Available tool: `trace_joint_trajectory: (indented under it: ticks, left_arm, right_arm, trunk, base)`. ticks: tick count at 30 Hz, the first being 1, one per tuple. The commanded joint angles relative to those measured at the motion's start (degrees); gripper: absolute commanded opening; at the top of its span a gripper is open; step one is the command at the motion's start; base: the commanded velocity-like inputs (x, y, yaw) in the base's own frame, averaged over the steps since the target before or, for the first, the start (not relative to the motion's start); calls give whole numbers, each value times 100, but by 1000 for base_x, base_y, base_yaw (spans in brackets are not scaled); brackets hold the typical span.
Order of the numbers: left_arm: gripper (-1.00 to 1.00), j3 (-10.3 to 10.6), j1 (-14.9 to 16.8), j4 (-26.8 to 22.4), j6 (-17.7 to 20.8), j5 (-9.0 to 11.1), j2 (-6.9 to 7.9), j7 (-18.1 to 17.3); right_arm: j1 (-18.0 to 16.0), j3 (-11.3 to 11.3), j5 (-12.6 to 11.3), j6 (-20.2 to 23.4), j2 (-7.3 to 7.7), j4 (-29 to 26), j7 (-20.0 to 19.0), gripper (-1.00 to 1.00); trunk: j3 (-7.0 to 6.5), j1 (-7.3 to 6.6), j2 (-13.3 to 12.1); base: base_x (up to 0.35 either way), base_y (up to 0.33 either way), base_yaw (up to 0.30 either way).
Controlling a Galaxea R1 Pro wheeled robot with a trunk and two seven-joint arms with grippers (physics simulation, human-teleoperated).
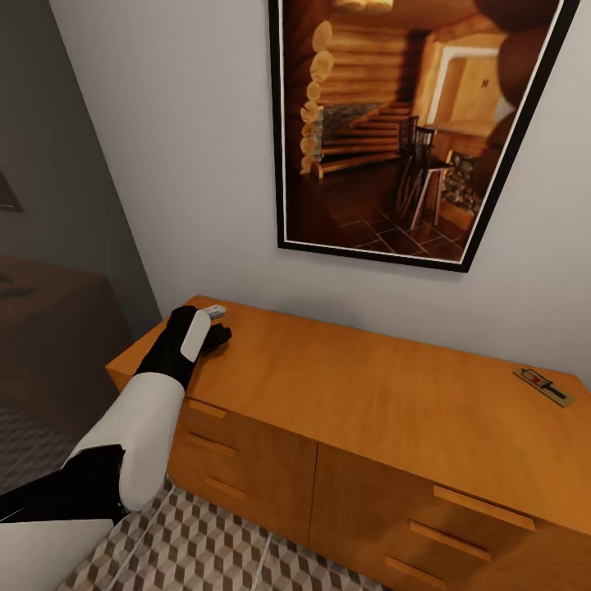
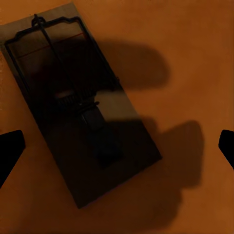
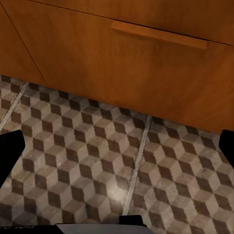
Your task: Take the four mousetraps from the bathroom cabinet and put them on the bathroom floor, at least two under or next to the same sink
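A dark-brown mousetrap with a thin wire bar lies flat on the orange-brown cabinet top, directly below my left gripper. Its black fingertips stand wide apart on either side of the trap, open and holding nothing. In the head view my left gripper hovers over the cabinet's far left corner and hides that trap. A second mousetrap lies near the top's right end. My right gripper is open above the bathroom floor, facing a drawer front.
A large framed picture hangs on the white wall above the cabinet. Cube-patterned tiles run along the cabinet's foot. A dark reflective panel stands to the left.
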State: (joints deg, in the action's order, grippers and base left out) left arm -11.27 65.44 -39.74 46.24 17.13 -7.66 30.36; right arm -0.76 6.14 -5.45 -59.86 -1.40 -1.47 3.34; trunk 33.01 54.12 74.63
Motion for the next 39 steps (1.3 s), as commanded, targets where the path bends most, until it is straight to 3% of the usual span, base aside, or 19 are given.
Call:
trace_joint_trajectory:
  ticks: [1, 39]
  left_arm:
    - [100, -17, 4, -9, 7, 61, -4, 49]
    - [100, -33, 4, -25, 7, 54, 19, 57]
  right_arm:
    - [-3, 54, -53, -14, -1, 3, 17, 100]
    - [-3, 54, -53, -14, -1, 6, 17, 100]
  trunk:
    - [6, 0, 3]
    - [6, 0, 3]
  base:
    - [0, 0, 0]
    - [0, 0, 0]
